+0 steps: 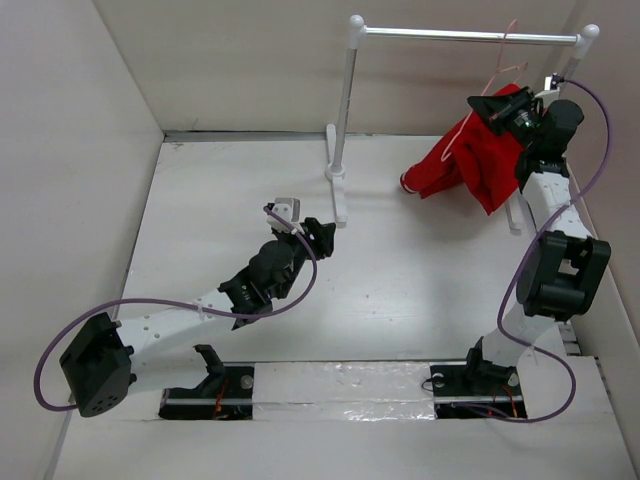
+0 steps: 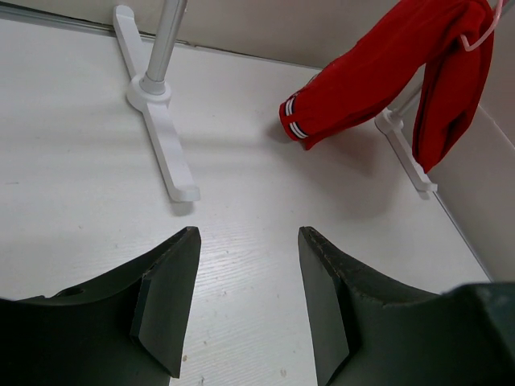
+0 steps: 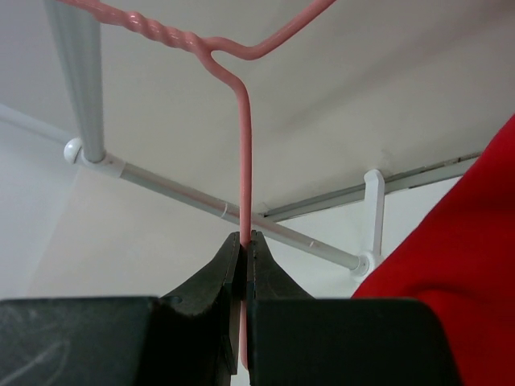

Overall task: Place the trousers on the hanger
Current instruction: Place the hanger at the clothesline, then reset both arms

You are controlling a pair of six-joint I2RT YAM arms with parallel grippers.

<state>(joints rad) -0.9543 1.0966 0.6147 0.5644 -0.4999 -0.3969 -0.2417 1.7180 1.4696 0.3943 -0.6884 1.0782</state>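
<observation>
The red trousers [image 1: 470, 160] hang draped over the pale pink hanger [image 1: 507, 62] at the back right, beside the rack's right post. One white-striped cuff [image 2: 296, 121] reaches down to the table. My right gripper [image 3: 244, 240] is raised there, shut on the hanger's wire [image 3: 244, 145] just below its twisted neck. In the top view the right gripper [image 1: 500, 108] sits against the trousers' upper edge. The hanger's hook rises toward the silver bar; I cannot tell whether it rests on it. My left gripper [image 1: 325, 235] hovers open over the table's middle, and nothing lies between the two tips of the left gripper [image 2: 248, 241].
The white-posted rack with its silver bar [image 1: 470, 36] stands along the back. Its left foot [image 2: 161, 129] lies just ahead of my left gripper, and its right foot [image 2: 406, 157] lies under the trousers. White walls close in the table on the left, back and right.
</observation>
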